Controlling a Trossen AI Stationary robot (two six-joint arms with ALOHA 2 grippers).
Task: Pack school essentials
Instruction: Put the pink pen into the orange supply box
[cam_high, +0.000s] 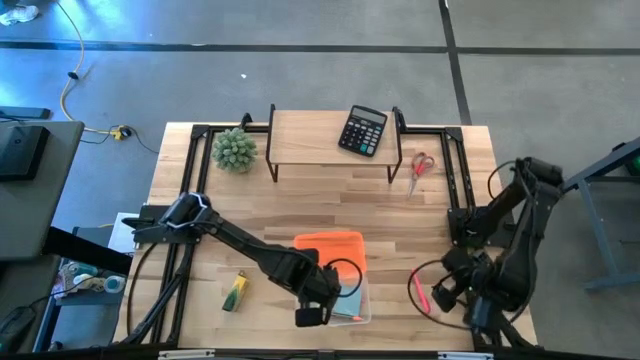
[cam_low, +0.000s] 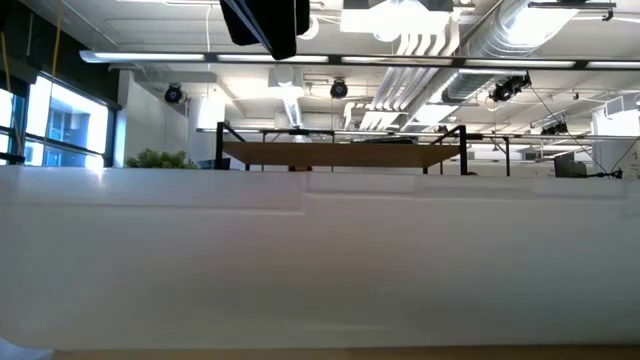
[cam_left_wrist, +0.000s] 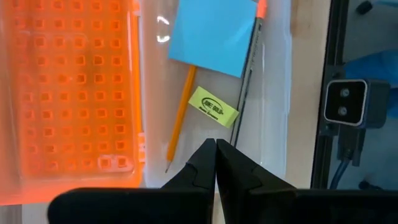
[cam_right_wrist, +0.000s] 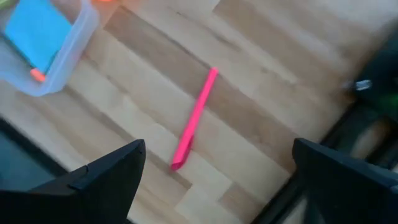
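A clear plastic box (cam_high: 358, 300) stands near the table's near edge. In it lie a light-blue note pad (cam_left_wrist: 214, 31), a tiny yellow piece (cam_left_wrist: 213, 107), a wooden pencil (cam_left_wrist: 180, 118) and a dark pencil (cam_left_wrist: 250, 68). My left gripper (cam_left_wrist: 216, 148) hovers shut above the box (cam_left_wrist: 277, 93), touching nothing. The pink pen (cam_right_wrist: 194, 121) lies flat on the wood right of the box. My right gripper (cam_right_wrist: 217, 180) hangs open above the pen (cam_high: 418, 290). A green-yellow marker (cam_high: 235, 292) lies left of the box. Red-handled scissors (cam_high: 420, 165) lie near the far right.
The orange lid (cam_high: 330, 245) lies against the box's far side. A raised wooden shelf (cam_high: 330, 145) at the far edge carries a black calculator (cam_high: 362, 130); a spiky green plant (cam_high: 235, 150) sits to its left. Black frame rails (cam_high: 460, 180) run along both table sides.
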